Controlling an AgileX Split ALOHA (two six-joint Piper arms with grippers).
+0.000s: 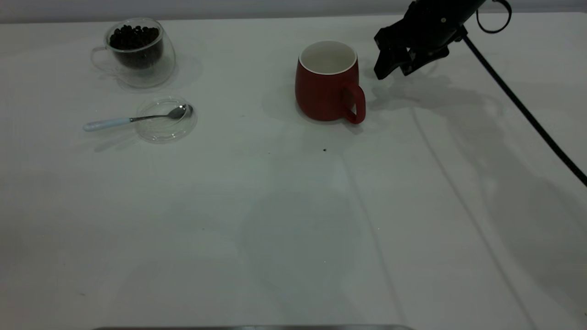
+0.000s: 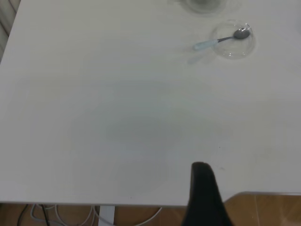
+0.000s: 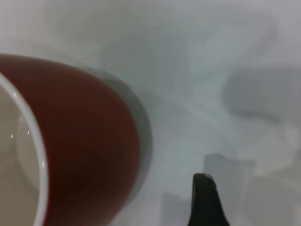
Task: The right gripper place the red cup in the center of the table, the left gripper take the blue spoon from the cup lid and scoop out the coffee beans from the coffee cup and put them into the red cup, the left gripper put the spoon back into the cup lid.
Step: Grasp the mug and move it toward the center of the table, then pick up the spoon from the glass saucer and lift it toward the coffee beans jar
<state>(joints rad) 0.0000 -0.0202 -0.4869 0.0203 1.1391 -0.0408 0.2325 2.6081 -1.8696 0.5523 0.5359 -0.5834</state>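
The red cup (image 1: pixel 326 85) stands upright near the middle of the table (image 1: pixel 293 220), its white inside empty, its loop handle turned toward the camera side and slightly toward my right arm. My right gripper (image 1: pixel 393 64) hangs just beside the cup, above the table on the handle side, touching nothing; its two black fingers point down with a narrow gap showing between them, so I read it as open and empty. In the right wrist view the cup's red wall fills one side and only one fingertip (image 3: pixel 203 200) shows, apart from the cup.

Well apart, toward my left arm's side, the blue spoon (image 1: pixel 133 119) lies with its metal bowl in the cup lid (image 1: pixel 165 120) and its pale handle out over the rim. Just behind the lid the coffee cup (image 1: pixel 136 51) holds the coffee beans (image 1: pixel 135 37), heaped and seemingly untouched.

My left gripper (image 2: pixel 203 195) shows only as one dark finger at the table's near edge, far from the spoon; it is empty, but I cannot tell whether it is open or closed.

Judgement: placing the cup, taking the spoon, scooping, and returning it remain.
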